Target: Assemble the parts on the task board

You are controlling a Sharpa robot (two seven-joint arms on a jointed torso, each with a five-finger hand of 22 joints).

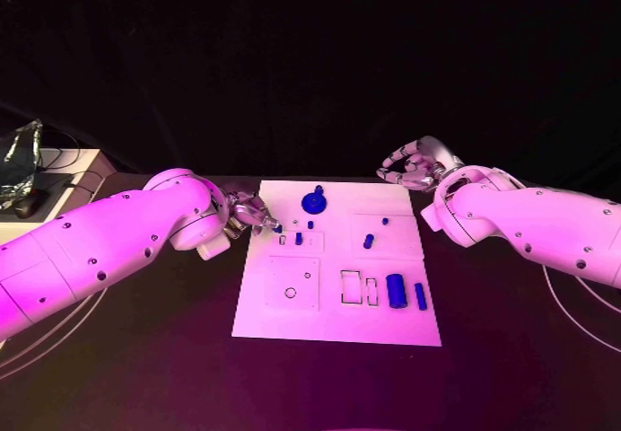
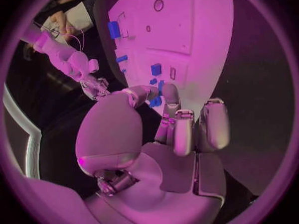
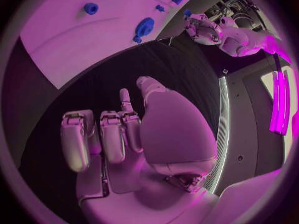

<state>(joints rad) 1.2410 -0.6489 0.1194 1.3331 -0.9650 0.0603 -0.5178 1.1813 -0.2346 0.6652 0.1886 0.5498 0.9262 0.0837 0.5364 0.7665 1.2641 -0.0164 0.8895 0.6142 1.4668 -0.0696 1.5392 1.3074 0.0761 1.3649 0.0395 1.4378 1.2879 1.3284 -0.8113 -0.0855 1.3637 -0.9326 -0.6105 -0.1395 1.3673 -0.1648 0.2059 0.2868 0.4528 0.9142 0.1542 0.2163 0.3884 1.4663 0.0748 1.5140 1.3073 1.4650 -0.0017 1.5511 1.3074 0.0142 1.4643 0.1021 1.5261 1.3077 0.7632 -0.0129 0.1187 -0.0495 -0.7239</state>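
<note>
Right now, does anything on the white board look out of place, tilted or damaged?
Nothing stands out. The blue parts lie on the task board, which sits flat and looks undamaged. The left hand is at its edge; the right hand is off it.

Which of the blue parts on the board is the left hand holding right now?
The small blue part at the board's left edge, pinched in the left hand. The other blue parts all lie free on the task board, untouched.

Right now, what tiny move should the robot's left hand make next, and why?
Probably carry the small blue part that the left hand pinches a little further over the task board, toward an open slot. The hand sits at the board's left edge; the right hand hangs off the far corner, holding nothing.
</note>
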